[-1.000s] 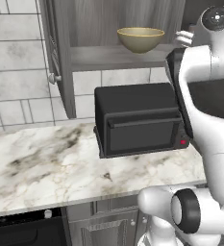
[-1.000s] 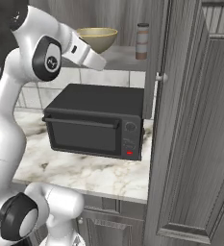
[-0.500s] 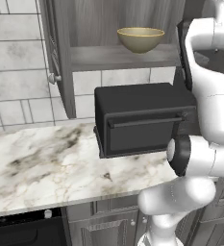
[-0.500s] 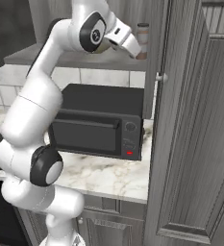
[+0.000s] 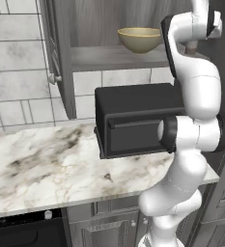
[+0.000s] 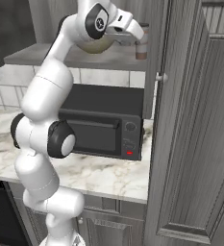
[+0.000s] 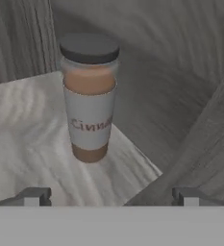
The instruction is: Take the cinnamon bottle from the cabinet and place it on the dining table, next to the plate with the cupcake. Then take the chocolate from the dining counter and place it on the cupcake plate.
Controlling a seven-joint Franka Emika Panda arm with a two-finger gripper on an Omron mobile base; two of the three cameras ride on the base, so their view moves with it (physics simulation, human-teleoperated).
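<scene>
End effector (image 7: 111,197) wide open, holding nothing, facing upright cinnamon bottle (image 7: 89,96) on cabinet (image 7: 31,139) shelf, tan bowl (image 5: 140,39) beside, black toaster oven (image 5: 133,119) on worktop (image 5: 41,164)

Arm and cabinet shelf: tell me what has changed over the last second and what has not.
The arm swung up and toward the cabinet, bringing the open end effector up to the shelf, facing the cinnamon bottle. It has not taken hold of anything. The bottle stands upright on the shelf as before; the bowl and the black oven have not moved.
</scene>
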